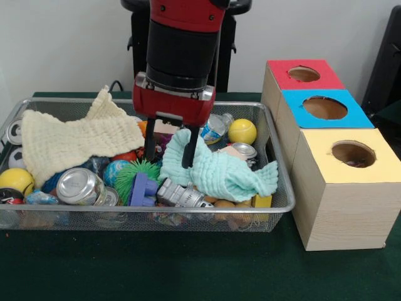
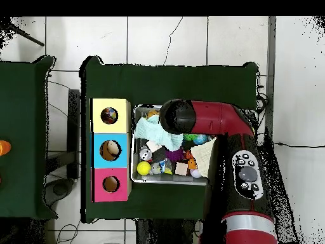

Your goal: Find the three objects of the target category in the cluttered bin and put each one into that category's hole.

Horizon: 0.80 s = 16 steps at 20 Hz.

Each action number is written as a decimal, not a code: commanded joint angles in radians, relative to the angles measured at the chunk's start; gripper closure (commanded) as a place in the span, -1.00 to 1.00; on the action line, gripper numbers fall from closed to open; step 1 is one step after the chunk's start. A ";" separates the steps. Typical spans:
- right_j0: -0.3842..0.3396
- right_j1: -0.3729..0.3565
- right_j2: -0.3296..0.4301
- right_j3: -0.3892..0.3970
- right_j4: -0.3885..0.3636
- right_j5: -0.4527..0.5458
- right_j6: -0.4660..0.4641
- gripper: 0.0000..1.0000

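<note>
The wire mesh bin (image 1: 285, 207) is full of clutter. My gripper (image 1: 168, 150) is open and reaches down into the bin's middle, its two black fingers (image 1: 187, 153) apart. One finger touches the raised fold of the mint-green cloth (image 1: 216, 170). No polka-dot cloth shows in the bin. The yellow-faced cube (image 1: 341, 200) stands right of the bin, and its round hole (image 1: 354, 153) shows something dark inside. In the overhead view the arm (image 2: 209, 121) covers the gripper and part of the bin (image 2: 170, 182). Colourful bits show in the yellow cube's hole (image 2: 109, 115).
A cream waffle cloth (image 1: 75, 139) covers the bin's left part. Cans (image 1: 80, 186), a yellow ball (image 1: 242, 131), a green spiky ball (image 1: 135, 170) and a purple block (image 1: 144, 190) lie around the gripper. The blue-faced cube (image 1: 324, 108) and the red-faced cube (image 1: 304, 74) stand behind the yellow one.
</note>
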<state>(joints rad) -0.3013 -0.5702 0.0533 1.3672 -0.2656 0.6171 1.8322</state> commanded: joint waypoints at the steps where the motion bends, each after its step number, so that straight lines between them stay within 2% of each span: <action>1: 0.017 0.072 0.082 0.013 -0.039 -0.001 -0.024 -1.00; 12: 0.027 0.135 0.083 -0.049 -0.043 -0.025 -0.026 -1.00; 16: 0.024 0.134 0.085 -0.076 -0.045 0.014 -0.053 -1.00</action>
<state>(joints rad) -0.2659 -0.4748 0.0661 1.3305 -0.2722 0.6168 1.8322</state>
